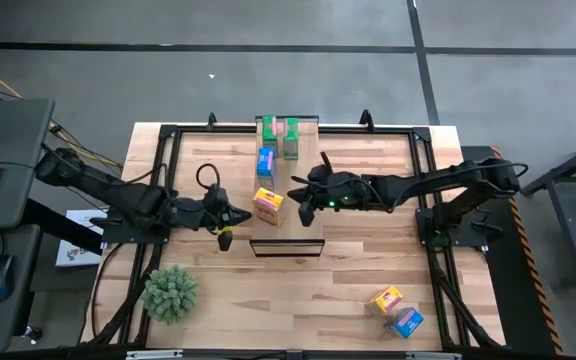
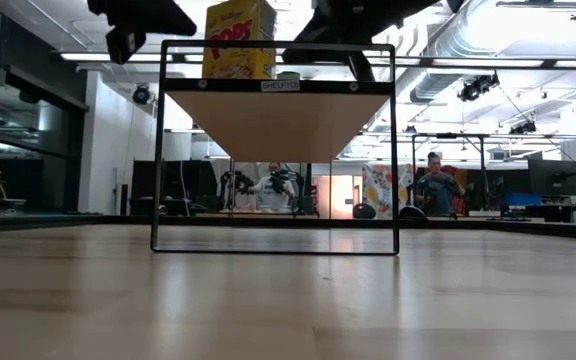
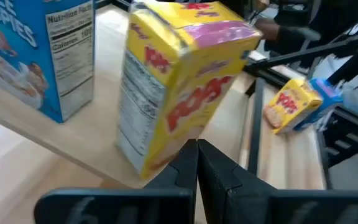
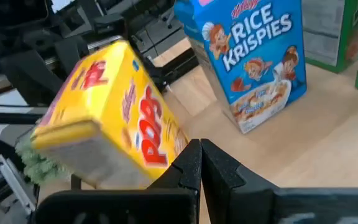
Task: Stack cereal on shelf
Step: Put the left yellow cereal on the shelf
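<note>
The shelf (image 1: 298,170) is a pale plank raised on a dark frame, and the low view shows its underside (image 2: 278,115). Two green boxes (image 1: 279,133) stand at its far end, with a blue box (image 1: 266,161) in front of them. A yellow-orange box (image 1: 268,205) stands upright on the plank toward its near end (image 2: 238,40). My left gripper (image 1: 236,214) is shut, just left of that box. My right gripper (image 1: 301,205) is shut, just right of it. Another yellow box (image 1: 386,298) and blue box (image 1: 405,321) lie on the table at the near right. My left gripper's shut fingers (image 3: 188,165) point slantingly down from the table's left at the yellow box's lower part (image 3: 160,149); I cannot tell whether they touch it. My right gripper's shut fingers (image 4: 194,162) point slantingly down from the right toward the box's lower corner (image 4: 166,155); I cannot tell whether they touch.
A spiky green plant ball (image 1: 171,292) sits at the table's near left. The shelf's dark frame legs (image 2: 156,150) stand on the tabletop. People show in the room behind the table (image 2: 436,185).
</note>
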You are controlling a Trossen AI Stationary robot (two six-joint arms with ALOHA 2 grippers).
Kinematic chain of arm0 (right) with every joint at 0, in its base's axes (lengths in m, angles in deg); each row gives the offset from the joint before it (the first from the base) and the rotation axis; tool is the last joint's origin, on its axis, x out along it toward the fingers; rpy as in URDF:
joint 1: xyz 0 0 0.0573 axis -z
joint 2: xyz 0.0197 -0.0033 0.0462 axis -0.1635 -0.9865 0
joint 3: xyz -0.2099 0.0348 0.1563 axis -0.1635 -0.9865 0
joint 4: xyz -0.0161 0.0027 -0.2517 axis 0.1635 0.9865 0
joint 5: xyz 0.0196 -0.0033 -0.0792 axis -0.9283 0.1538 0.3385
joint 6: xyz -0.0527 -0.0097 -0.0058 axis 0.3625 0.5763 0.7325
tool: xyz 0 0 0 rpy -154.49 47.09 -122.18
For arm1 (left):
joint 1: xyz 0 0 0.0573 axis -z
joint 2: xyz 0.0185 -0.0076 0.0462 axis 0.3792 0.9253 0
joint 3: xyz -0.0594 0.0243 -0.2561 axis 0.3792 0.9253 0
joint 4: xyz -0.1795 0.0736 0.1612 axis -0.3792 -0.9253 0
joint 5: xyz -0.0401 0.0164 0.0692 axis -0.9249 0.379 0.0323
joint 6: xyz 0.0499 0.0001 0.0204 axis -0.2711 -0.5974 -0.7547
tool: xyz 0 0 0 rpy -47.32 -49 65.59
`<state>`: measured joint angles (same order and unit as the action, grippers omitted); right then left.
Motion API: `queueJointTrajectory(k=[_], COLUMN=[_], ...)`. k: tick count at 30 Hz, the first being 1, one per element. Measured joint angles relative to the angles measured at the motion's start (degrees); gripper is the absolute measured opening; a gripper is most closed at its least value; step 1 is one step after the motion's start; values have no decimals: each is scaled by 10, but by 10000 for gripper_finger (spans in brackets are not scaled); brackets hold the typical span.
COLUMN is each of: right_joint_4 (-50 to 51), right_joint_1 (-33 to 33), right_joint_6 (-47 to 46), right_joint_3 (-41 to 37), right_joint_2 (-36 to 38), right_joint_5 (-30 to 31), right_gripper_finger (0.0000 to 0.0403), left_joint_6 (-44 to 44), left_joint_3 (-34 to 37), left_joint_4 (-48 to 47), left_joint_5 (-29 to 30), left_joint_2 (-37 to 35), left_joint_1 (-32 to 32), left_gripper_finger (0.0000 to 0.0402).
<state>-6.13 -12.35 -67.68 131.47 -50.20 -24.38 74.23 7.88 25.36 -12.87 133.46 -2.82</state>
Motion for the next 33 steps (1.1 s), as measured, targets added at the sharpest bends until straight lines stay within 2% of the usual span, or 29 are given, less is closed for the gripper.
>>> queueJointTrajectory(k=[17,25,33], right_joint_4=[-19,-43,-51], right_joint_1=[-2,-9,-30], right_joint_6=[-6,-8,-22], right_joint_3=[4,4,4], right_joint_2=[-23,-23,-23], right_joint_5=[-23,-38,-37], right_gripper_finger=[0,0,0], left_joint_6=[-56,-62,-79], left_joint_3=[0,1,1], left_joint_4=[9,18,81], left_joint_5=[-27,-68,-125], left_joint_2=[4,13,60], left_joint_1=[-104,-144,-157], left_gripper_finger=[0,0,0])
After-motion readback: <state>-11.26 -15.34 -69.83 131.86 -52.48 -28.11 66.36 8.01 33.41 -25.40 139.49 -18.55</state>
